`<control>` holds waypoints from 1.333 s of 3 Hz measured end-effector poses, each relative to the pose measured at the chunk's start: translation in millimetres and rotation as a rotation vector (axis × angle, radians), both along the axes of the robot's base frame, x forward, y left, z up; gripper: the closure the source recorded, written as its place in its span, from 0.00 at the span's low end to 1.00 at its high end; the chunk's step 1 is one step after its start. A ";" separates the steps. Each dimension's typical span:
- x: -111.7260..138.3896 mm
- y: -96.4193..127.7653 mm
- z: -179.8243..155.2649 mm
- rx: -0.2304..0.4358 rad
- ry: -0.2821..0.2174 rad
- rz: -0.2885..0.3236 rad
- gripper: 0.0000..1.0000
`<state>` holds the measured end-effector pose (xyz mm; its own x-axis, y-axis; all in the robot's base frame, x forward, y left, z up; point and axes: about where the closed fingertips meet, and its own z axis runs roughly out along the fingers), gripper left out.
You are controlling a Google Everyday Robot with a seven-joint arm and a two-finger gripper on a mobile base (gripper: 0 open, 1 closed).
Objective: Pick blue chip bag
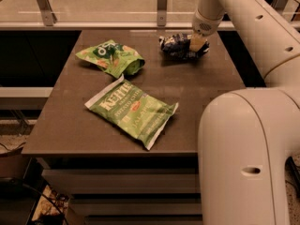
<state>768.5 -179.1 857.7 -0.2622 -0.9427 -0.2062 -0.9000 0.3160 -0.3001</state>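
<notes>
The blue chip bag (174, 46) is a small dark-blue wrinkly foil bag with white markings, lying at the far right of the dark table (206, 83). My gripper (198, 43) is down at the bag's right end, touching or right against it. The white arm reaches to it from the upper right.
A smaller green bag with orange marks (110, 57) lies at the far left of the table. A large flat green Kettle bag (132, 110) lies in the middle, nearer the front. My white base (243, 158) fills the lower right. A railing and glass run behind the table.
</notes>
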 end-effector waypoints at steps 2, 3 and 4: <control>-4.2 11.9 43.4 0.006 -0.058 0.018 1.00; -9.5 13.5 67.0 -0.006 -0.104 0.003 1.00; -22.0 13.4 89.9 -0.025 -0.150 -0.033 1.00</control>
